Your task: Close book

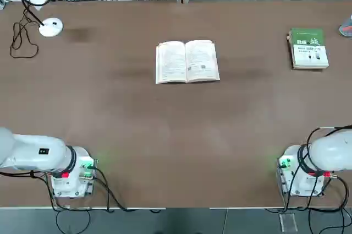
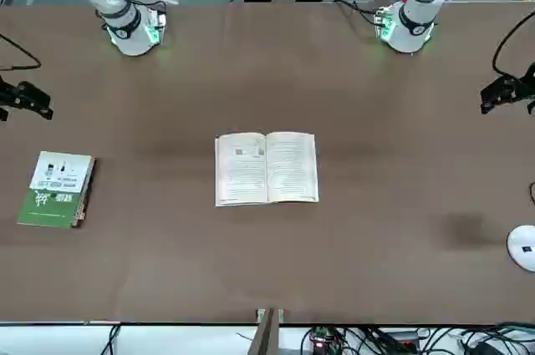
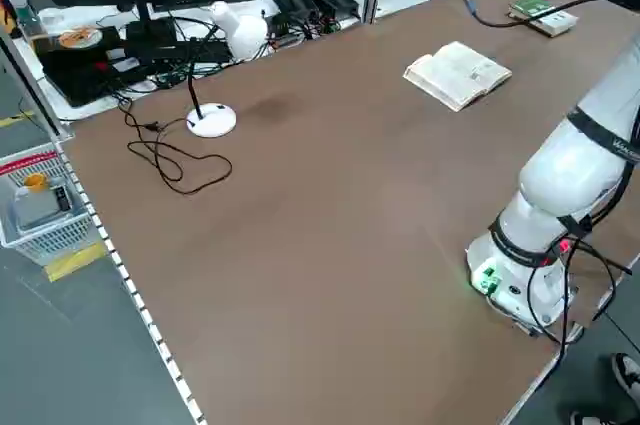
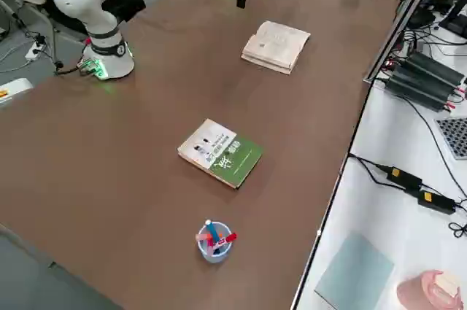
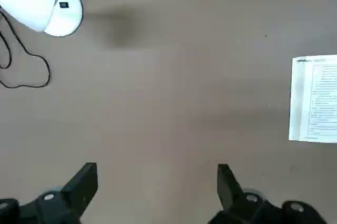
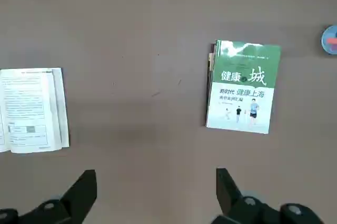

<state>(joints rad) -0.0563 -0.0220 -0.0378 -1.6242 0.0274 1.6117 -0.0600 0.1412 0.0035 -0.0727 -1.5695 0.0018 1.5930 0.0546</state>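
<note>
The book (image 1: 187,61) is lying open and face up near the middle of the table (image 1: 165,129), its cream printed pages spread to both sides of the spine, with nothing touching it. In the front view the book (image 2: 267,168) is sitting squarely between the two arm bases, well apart from each. The left gripper (image 5: 157,187) is hovering above the table with its fingers (image 5: 84,184) standing wide apart and nothing between them; its wrist camera is looking down on bare tabletop, with only the edge of the book (image 5: 316,99) showing at one side and the white lamp (image 5: 39,2) with its black cable at the other. The right gripper (image 6: 156,190) is likewise hanging above the table with its fingers (image 6: 226,187) spread wide and empty, looking down between the book (image 6: 32,110) and the green book (image 6: 242,86). The green book (image 1: 308,48) is lying closed near the table's far right edge, well apart from the open one. In the right side view a small cup (image 4: 214,241) holding pens is standing near the table edge, in front of the green book (image 4: 220,152). The lamp (image 1: 50,27) is standing at the far left corner of the table.
</note>
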